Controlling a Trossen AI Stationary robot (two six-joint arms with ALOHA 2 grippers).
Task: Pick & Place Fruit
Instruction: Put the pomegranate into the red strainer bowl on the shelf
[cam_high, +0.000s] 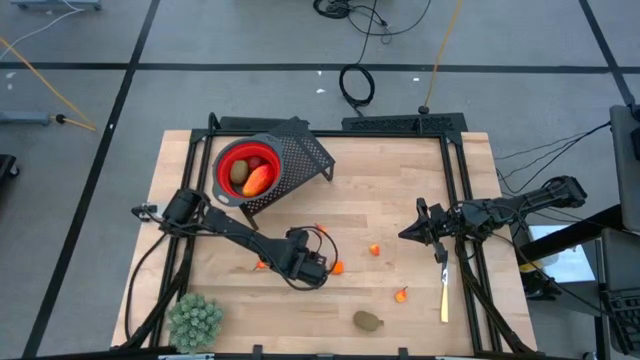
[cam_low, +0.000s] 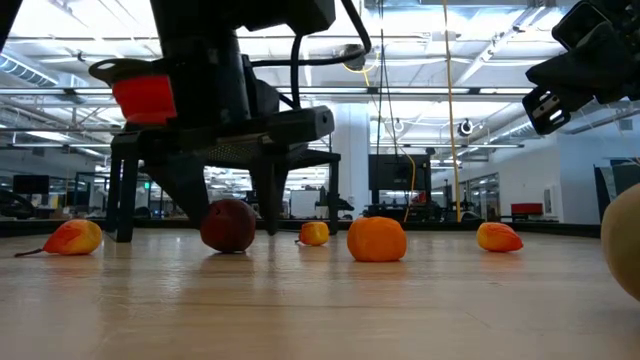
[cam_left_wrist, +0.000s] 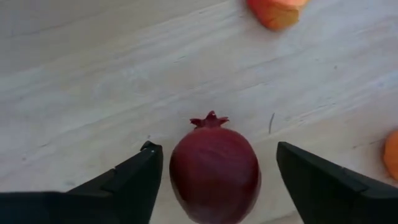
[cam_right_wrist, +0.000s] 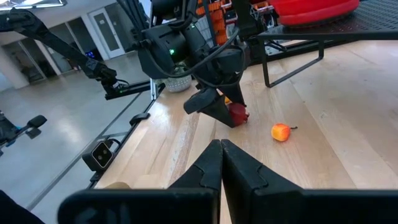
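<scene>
A dark red ball-shaped fruit with a small crown (cam_left_wrist: 214, 171) rests on the wooden table, also seen in the low view (cam_low: 228, 225). My left gripper (cam_left_wrist: 217, 149) points steeply down over it, open, with one finger on each side and a narrow gap to each. The gripper body hides this fruit in the high view, where my left gripper (cam_high: 312, 265) is near the table's middle. My right gripper (cam_high: 405, 233) waits shut at the right, above the table. A red bowl (cam_high: 222, 160) on a black mesh stand holds several fruits.
Loose fruit lies around: an orange ball (cam_low: 376, 239) just right of my left gripper, small orange-red pieces (cam_high: 375, 250) (cam_high: 402, 294) (cam_high: 262, 265), a brownish-green oval (cam_high: 368, 320) near the front edge. A yellow stick (cam_high: 444, 292) lies at the right. A spiky green plant (cam_high: 195, 318) stands front left.
</scene>
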